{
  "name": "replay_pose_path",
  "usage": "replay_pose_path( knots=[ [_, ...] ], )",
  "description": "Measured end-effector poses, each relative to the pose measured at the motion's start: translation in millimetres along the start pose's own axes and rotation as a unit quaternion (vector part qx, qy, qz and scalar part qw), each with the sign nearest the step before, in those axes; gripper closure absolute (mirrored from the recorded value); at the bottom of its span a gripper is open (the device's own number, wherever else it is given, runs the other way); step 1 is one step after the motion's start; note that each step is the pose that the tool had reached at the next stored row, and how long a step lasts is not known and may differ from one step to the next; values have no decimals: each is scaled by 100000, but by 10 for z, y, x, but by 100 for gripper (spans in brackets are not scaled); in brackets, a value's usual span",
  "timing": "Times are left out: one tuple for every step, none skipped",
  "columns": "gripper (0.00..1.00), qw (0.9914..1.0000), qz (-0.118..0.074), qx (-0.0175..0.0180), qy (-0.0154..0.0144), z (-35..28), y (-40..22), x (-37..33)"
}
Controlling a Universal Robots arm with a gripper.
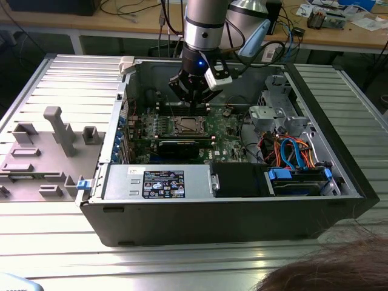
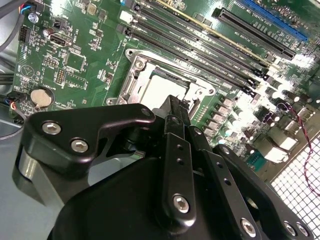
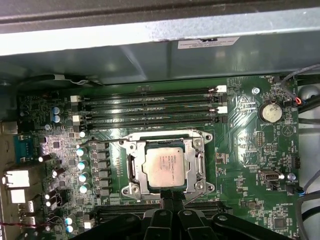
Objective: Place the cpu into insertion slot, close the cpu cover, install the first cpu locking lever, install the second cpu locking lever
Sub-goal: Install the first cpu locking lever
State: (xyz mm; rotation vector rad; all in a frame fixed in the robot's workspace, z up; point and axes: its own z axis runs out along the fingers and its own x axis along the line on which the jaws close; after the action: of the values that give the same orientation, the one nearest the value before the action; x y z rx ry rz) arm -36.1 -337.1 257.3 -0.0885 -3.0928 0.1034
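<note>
Now, gripper (image 3: pixel 170 200): the fingers are pressed together with nothing visible between them. The tips hang over the insertion slot in both wrist views (image 2: pixel 174 105). Whether they touch it cannot be told. In the exterior view the gripper (image 1: pixel 194 108) points straight down into the open case.
Cpu (image 3: pixel 165 167): it lies flat in the insertion slot with its silvery top up, just by the fingertips. It also shows in the second wrist view (image 2: pixel 160 90) and the exterior view (image 1: pixel 188 125).
Cpu cover (image 3: pixel 199 165): the metal frame lies down around the chip, which shows through the cut-out.
Insertion slot (image 3: pixel 127 147): it sits near the middle of the green board, with long black memory slots (image 3: pixel 150 107) running along two opposite sides of it.
Locking lever: a thin metal rod (image 3: pixel 194 197) slants out just beside the fingertips. Whether it is latched cannot be told.
Green board (image 3: pixel 240 165): it is mounted on the floor of the case, and a coin battery (image 3: pixel 270 111) sits toward one of its edges.
Case (image 1: pixel 212 212): it lies on its side, open, on a slatted metal table (image 1: pixel 60 242). A power supply (image 1: pixel 157 182) sits along its near wall, and blue cables (image 1: pixel 291 148) lie toward its corner on the exterior view's right.
Grey fixture tray (image 1: pixel 48 145): it rests on the table at the exterior view's left, just beside the case.
Person: hair (image 1: pixel 327 273) shows at the table's near edge.
</note>
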Motion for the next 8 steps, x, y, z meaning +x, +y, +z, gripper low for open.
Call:
replay_pose_path(
  knots=[
    [89,100000,-80,4,-6,0,0,0],
    [89,100000,-172,9,-11,0,0,0],
    [89,100000,-224,13,-16,0,0,0],
    [89,100000,-264,11,-17,0,0,0],
    [89,99999,-352,16,-26,0,0,0],
    [89,99999,-442,20,-30,0,0,0],
    [89,99999,-510,23,-35,0,0,0],
    [89,99998,-606,28,-43,0,0,0]
  ],
)
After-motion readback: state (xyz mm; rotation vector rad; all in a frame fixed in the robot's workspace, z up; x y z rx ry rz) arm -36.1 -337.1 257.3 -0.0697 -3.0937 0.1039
